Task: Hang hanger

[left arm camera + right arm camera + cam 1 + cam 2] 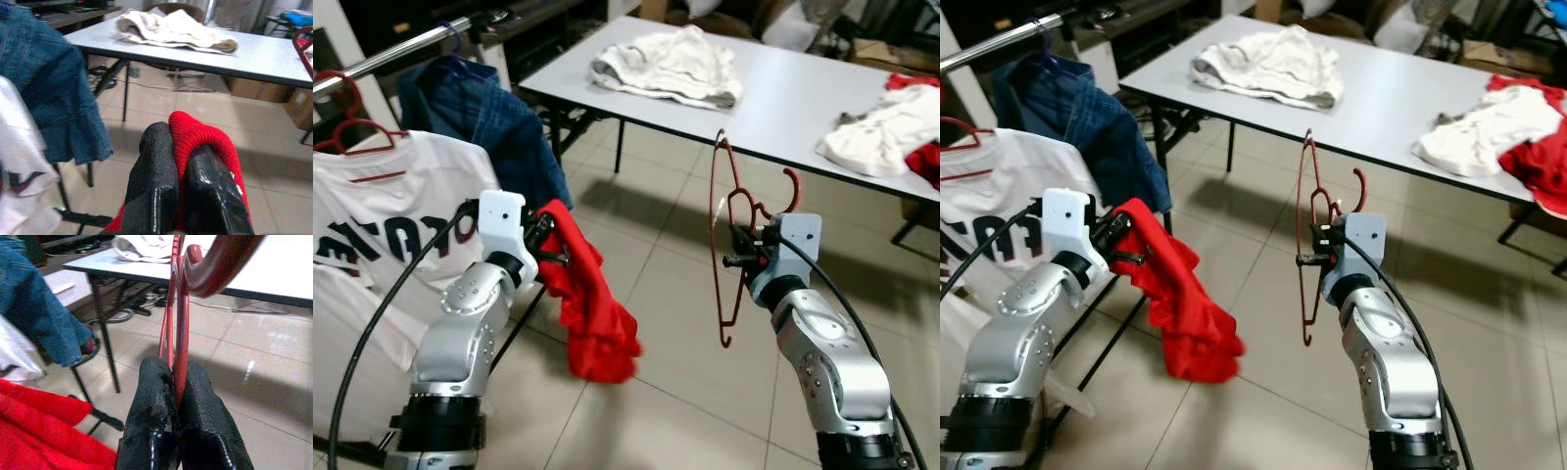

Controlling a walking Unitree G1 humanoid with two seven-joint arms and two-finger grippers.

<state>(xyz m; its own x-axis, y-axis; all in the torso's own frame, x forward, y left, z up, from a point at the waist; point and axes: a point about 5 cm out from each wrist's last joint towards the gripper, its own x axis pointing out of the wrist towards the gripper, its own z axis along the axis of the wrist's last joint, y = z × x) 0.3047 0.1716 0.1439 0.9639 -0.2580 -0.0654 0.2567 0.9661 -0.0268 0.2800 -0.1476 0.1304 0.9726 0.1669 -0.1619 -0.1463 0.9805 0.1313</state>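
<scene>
The right gripper (741, 257) has its fingers pinched on the dark red plastic hanger (724, 240), held upright in the air, well apart from the silver clothes rail (391, 54). The left gripper (551, 257) has its fingers clamped on a red knitted garment (587, 313), nearer the rail. Neither is hung yet; dressing the hanger and hooking it on the rail likely remain.

Glossy, seemingly plastic hanger (724, 235); knitted red cloth (587, 304); smooth table (783, 98).

Silver arms, black cables, black-fingered claws.
</scene>
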